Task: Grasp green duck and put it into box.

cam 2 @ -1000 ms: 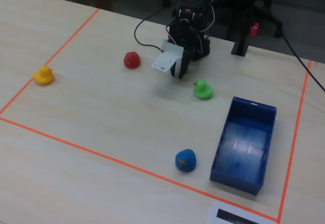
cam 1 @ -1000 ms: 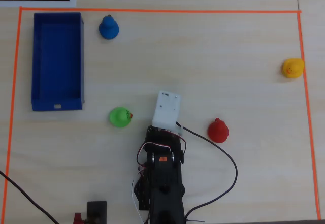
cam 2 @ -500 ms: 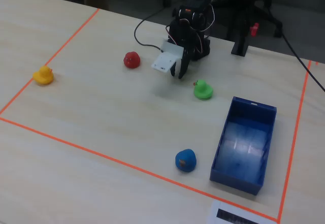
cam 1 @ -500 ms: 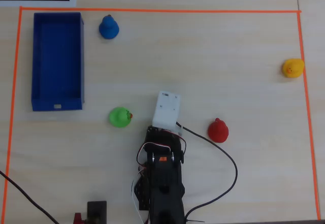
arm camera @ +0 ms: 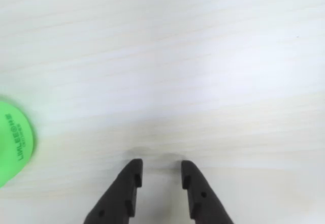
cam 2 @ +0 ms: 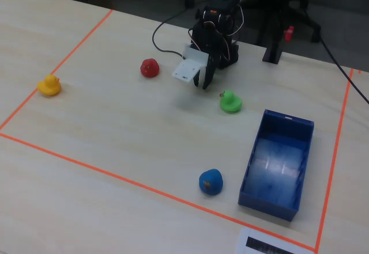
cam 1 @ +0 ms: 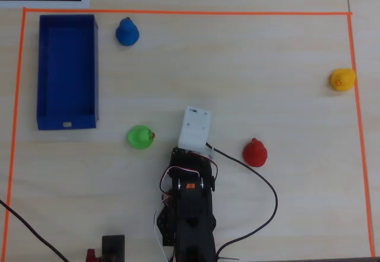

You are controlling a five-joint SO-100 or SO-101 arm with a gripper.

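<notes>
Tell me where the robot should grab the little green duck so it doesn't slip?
Probably around the round body of the green duck, coming straight down from above. It stands upright and alone on the table, with free room on both sides for the fingers. Its small head looks harder to pinch. The gripper is open beside it, holding nothing.

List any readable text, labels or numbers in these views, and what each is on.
"LIWLEEOHE" or close, uncertain spelling: dark letters running vertically on the green duck at the left edge of the wrist view; a smaller line beside it is too blurred to read.
Pale label on the box end wall, overhead view: too small to read.
White sheet with a black bar at the table edge, fixed view: nothing legible.
Nothing readable elsewhere.
</notes>
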